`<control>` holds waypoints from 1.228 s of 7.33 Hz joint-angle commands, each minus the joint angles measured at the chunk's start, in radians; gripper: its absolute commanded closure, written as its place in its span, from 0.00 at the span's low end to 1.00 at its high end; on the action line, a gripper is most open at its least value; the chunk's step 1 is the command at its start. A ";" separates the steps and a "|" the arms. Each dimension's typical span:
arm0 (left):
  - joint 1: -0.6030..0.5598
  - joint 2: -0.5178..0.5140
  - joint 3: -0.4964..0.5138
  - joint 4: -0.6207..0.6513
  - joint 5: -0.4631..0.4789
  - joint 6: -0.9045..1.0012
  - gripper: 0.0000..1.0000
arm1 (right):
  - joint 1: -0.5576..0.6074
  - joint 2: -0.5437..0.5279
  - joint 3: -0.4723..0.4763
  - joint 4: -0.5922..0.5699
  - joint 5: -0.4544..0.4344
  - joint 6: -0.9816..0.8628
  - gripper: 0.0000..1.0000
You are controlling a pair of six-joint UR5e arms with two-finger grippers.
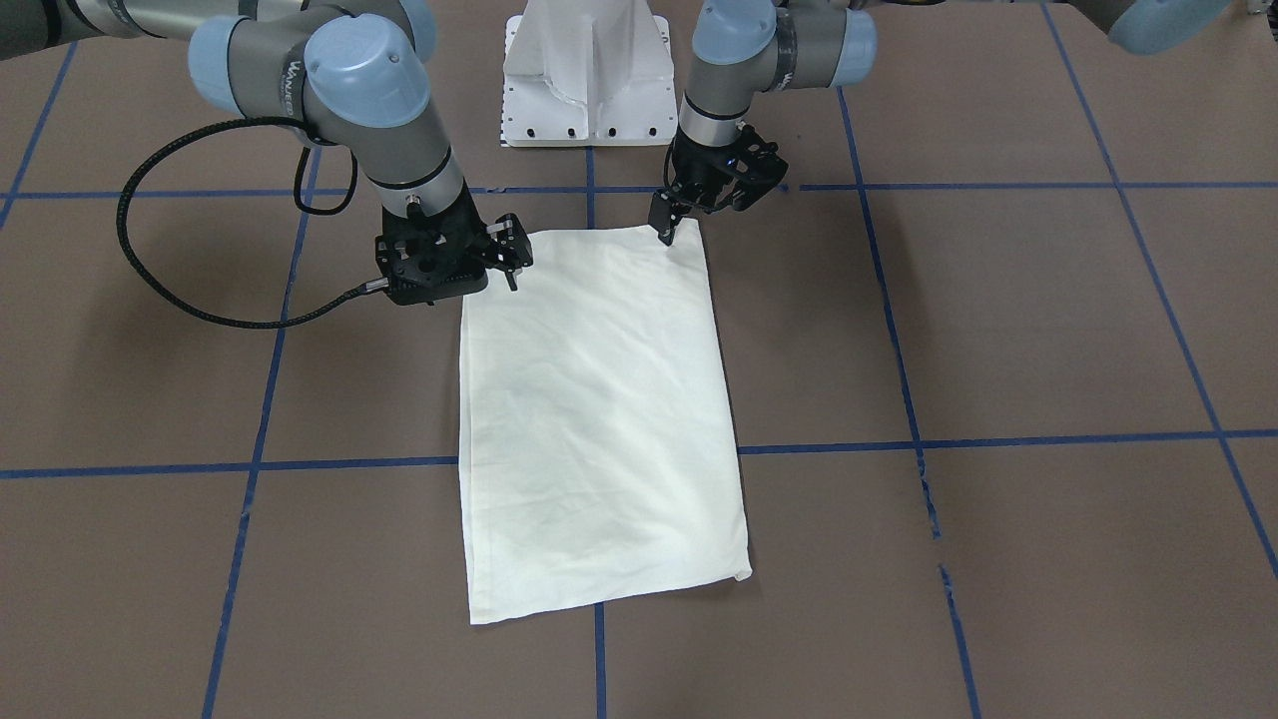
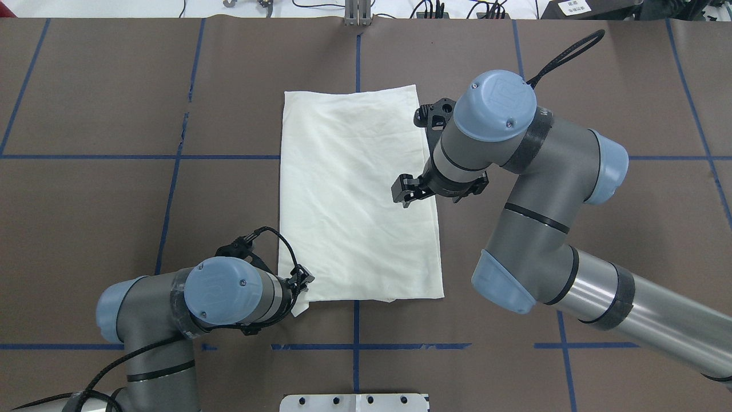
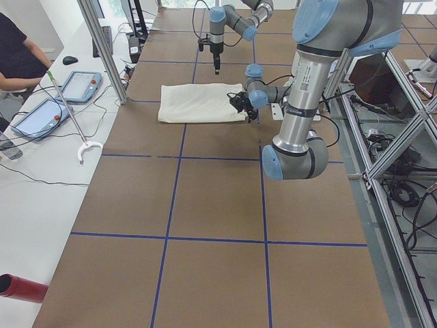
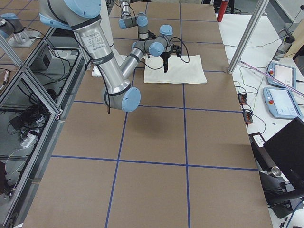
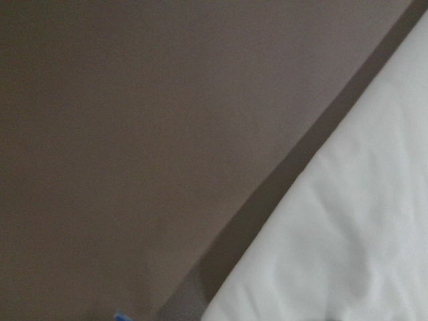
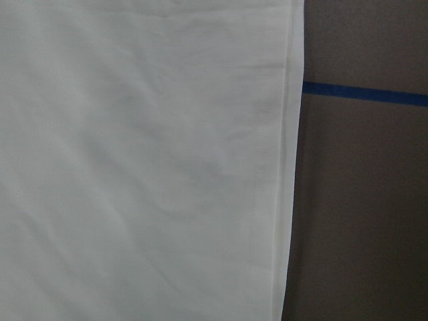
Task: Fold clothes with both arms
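Okay, my count: one T-shirt [image 1: 599, 419], two arms, namely left arm [image 1: 779, 40] and right arm [image 1: 359, 90], one gripper each. Shirt folded into long rectangle, plain cream side up, flat mid-table [image 1: 998, 320], straddling blue tape line [image 1: 998, 439]. Left gripper [image 1: 666, 235]: fingers open, lowering to shirt corner near robot base. Right gripper [image 1: 504, 255]: fingers spread, gripping nothing, poised above shirt's edge on its own side. It does not touch cloth.

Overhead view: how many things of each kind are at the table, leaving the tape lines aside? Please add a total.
shirt: 1
arms: 2
white base: 1
Total: 4
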 commanded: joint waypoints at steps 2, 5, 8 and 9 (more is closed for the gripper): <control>0.001 0.006 0.000 0.000 0.011 0.000 0.48 | 0.001 0.000 0.002 0.000 0.000 -0.001 0.00; 0.002 0.006 -0.002 -0.001 0.011 0.000 0.82 | 0.005 -0.003 0.006 0.000 0.002 -0.001 0.00; 0.001 0.009 -0.015 0.000 0.011 0.010 1.00 | 0.005 -0.009 0.006 0.000 0.002 -0.001 0.00; 0.001 0.009 -0.025 0.003 0.010 0.018 1.00 | 0.005 -0.012 0.009 0.000 0.002 0.022 0.00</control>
